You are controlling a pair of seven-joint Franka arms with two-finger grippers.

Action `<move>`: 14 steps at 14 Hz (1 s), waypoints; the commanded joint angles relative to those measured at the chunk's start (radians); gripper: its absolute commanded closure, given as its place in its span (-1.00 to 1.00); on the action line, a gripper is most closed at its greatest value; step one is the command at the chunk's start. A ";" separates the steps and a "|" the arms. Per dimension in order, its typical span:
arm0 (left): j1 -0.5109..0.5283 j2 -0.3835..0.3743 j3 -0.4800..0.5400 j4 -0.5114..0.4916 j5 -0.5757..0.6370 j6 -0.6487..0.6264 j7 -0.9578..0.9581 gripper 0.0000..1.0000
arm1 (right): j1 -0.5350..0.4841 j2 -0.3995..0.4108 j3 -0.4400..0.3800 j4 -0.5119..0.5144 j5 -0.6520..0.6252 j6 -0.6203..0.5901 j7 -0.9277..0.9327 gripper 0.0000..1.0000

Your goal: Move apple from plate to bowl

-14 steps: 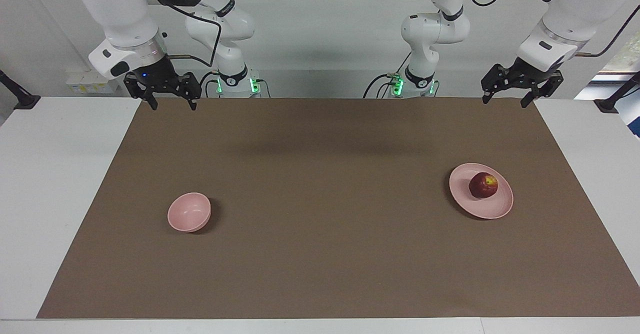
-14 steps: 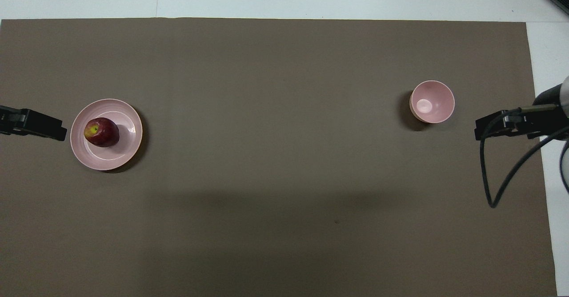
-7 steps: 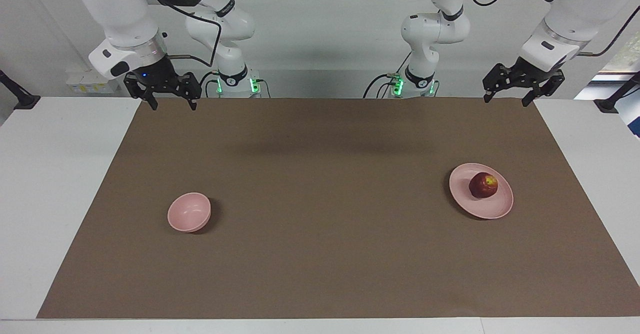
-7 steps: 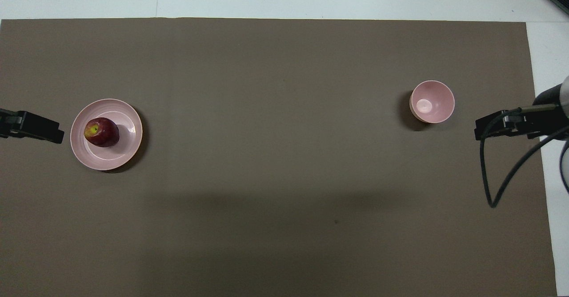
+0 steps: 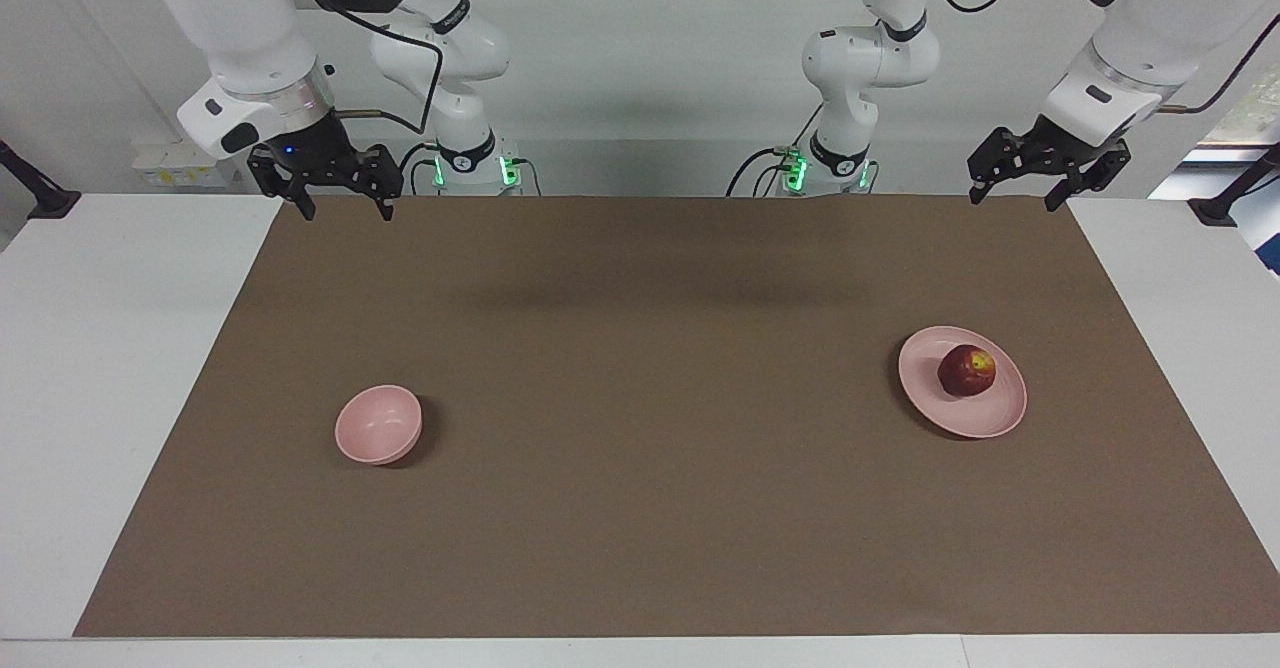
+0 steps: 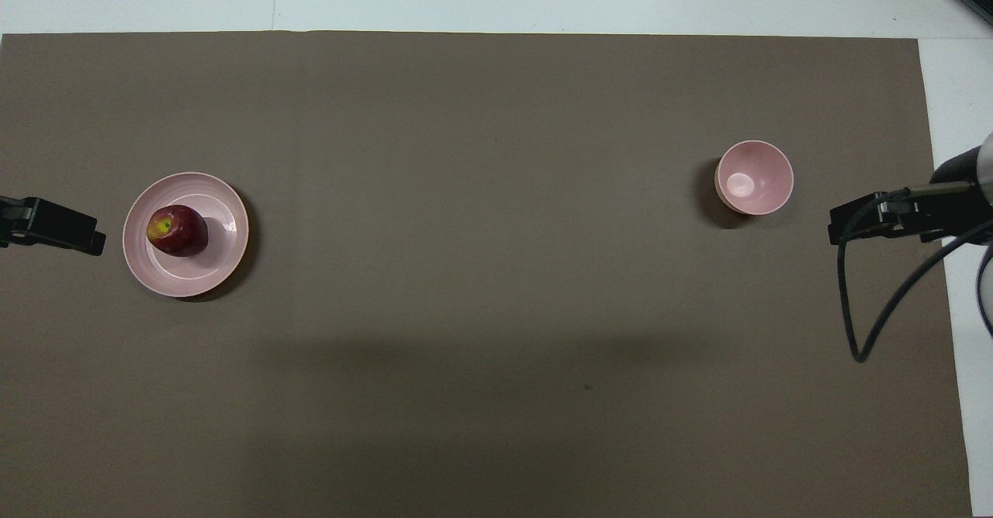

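Apple (image 5: 966, 370) on plate (image 5: 985, 414), bowl (image 5: 377, 426) apart, no legible writing, both grippers' fingers apart.

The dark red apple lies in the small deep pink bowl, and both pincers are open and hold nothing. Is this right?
Not quite. The dark red apple lies on the flat pale pink plate, as the facing view shows; the small deep pink bowl is empty. The left pincer and right pincer are open and hold nothing.
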 commanded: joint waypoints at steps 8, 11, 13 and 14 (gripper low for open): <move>0.078 0.095 -0.004 -0.048 -0.011 0.143 0.037 -1.00 | 0.002 -0.018 -0.005 -0.026 0.002 0.024 0.014 -1.00; 0.084 0.104 -0.004 -0.160 -0.008 0.316 0.042 -1.00 | 0.002 -0.018 -0.005 -0.026 0.002 0.024 0.014 -1.00; 0.084 0.118 -0.004 -0.209 -0.008 0.397 0.045 -1.00 | 0.002 -0.018 -0.005 -0.026 0.002 0.024 0.014 -1.00; 0.084 0.135 -0.004 -0.226 -0.008 0.426 0.046 -1.00 | 0.002 -0.018 -0.005 -0.026 0.002 0.024 0.014 -1.00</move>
